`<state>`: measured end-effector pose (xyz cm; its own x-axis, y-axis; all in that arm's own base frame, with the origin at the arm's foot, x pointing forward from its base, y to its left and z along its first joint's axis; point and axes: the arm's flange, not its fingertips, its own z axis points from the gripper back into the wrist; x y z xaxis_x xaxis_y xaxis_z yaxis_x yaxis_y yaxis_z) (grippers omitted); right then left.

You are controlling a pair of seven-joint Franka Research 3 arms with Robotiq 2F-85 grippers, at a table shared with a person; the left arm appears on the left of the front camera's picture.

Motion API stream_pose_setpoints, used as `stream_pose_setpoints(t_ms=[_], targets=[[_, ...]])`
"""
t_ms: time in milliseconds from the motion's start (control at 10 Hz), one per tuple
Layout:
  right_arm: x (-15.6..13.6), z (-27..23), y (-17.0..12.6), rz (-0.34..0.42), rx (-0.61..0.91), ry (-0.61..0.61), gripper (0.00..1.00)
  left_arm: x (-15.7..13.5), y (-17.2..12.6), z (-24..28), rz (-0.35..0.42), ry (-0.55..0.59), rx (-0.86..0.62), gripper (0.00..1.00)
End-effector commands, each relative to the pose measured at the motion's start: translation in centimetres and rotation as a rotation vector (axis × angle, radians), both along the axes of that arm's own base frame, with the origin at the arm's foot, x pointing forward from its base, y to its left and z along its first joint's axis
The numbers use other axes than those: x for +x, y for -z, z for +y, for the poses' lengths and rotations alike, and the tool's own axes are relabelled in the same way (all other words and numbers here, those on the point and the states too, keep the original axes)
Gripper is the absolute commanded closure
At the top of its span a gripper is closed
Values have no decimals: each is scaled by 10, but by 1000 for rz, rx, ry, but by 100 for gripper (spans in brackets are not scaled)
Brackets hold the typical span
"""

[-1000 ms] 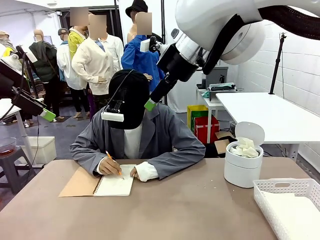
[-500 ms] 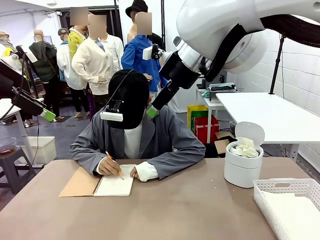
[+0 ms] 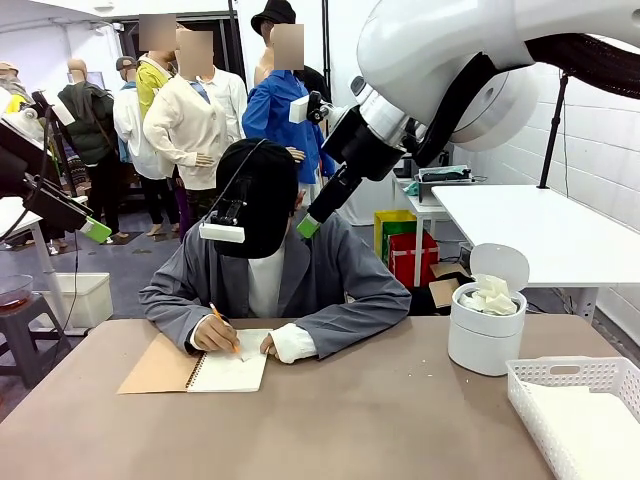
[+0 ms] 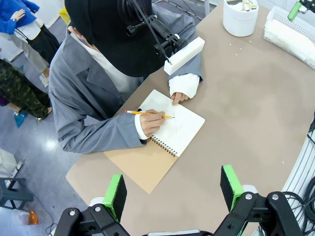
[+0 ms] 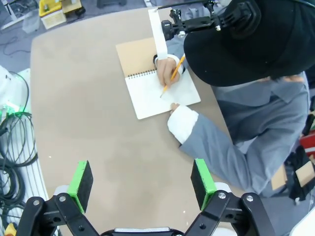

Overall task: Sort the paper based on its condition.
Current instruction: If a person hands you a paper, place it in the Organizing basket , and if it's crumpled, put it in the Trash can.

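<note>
Crumpled paper [image 3: 493, 298] fills a round white bin [image 3: 486, 345] at the table's right. Flat white paper [image 3: 590, 435] lies in a white lattice basket [image 3: 560, 375] at the near right corner. In the left wrist view the bin [image 4: 240, 19] and the basket [image 4: 290, 34] show at the top right. My right gripper [image 3: 310, 223] hangs high over the table in front of the person, and it is open with nothing between its fingers [image 5: 141, 183]. My left gripper [image 3: 95, 230] is raised at the far left, open and holding nothing [image 4: 173, 189].
A person in a grey jacket sits at the far side, writing with an orange pencil [image 3: 224, 328] in a spiral notebook [image 3: 230, 372] with a tan cover. The notebook [image 4: 172, 129] [image 5: 157, 96] lies below both wrist cameras. Bare brown table [image 3: 380, 420] spreads across the middle and front.
My right gripper has drifted slightly down and to the right. The person's writing hand has shifted a little on the page.
</note>
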<state>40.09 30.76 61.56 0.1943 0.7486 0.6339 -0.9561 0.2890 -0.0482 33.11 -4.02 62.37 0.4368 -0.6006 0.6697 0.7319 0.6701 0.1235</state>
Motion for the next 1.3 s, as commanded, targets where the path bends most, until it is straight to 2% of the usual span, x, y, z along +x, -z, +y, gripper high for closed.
stream_pose_setpoints(t_ms=[0, 1200], targets=[[0, 0, -1, 7, 1, -3, 0, 1, 0, 1, -5, -2, -4, 0], [0, 0, -1, 7, 1, -3, 0, 1, 0, 1, -5, -2, -4, 0]])
